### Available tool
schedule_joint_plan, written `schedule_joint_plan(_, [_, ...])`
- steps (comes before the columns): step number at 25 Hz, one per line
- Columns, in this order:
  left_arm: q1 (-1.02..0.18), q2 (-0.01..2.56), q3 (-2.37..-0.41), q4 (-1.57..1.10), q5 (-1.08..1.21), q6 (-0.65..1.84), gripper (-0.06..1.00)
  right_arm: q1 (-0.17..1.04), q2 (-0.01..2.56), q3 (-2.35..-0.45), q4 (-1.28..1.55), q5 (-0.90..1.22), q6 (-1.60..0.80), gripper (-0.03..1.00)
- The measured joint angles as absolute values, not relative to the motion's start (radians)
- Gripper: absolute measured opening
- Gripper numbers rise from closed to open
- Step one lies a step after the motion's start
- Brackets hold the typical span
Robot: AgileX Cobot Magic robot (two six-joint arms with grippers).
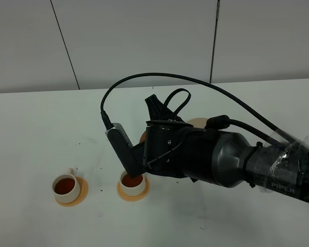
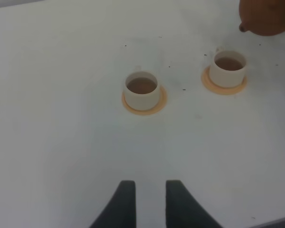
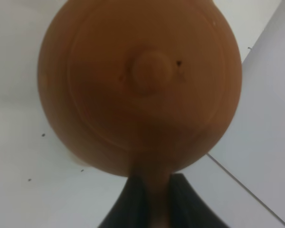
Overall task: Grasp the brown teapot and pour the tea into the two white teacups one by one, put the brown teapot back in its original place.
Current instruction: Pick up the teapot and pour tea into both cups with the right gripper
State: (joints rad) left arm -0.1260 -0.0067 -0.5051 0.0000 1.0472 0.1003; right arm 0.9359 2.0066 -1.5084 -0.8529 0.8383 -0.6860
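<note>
White tabletop (image 1: 36, 134), smooth and flecked with a few dark specks, runs back to a grey panelled wall (image 1: 144, 36). Your left gripper (image 2: 146, 197) hangs over bare table, its two dark fingers apart and nothing between them.

On the left of the high view stands the left cup (image 1: 66, 186). It is a small cream-white cylinder with a tiny side handle, seated on a thin round orange-tan coaster (image 1: 78, 199). Dark reddish-brown tea (image 1: 65, 183) fills it.

Well to its right, the right cup (image 1: 132, 183) matches it in shape, sits on its own coaster (image 1: 122, 194) and also holds tea.

The teapot (image 3: 140, 80) is off the table, close above and behind the right cup, and in the high view the arm hides nearly all of it. You see it best from the right wrist: round, squat, matte reddish-brown clay, with a flat circular lid and a small knob (image 3: 149, 71) at its centre. From the left wrist its short spout (image 2: 242, 27) shows near the right cup, not touching it. No stream is visible.

Your right gripper (image 3: 151, 199) is clamped on the teapot's handle (image 3: 149, 183), one dark finger on each side.

Behind the wrist, part of a flat beige disc (image 1: 198, 122) shows on the table. The right arm (image 1: 237, 159) is glossy black and grey, with a black cable (image 1: 159, 77) arching over it.
</note>
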Motion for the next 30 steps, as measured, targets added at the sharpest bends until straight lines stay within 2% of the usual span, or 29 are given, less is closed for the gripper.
schedule_joint_plan(30, [-0.126,-0.007,-0.505,0.0,1.047,0.1,0.23,0.953,2.007,-1.508,-0.807,0.853,-0.686,0.1])
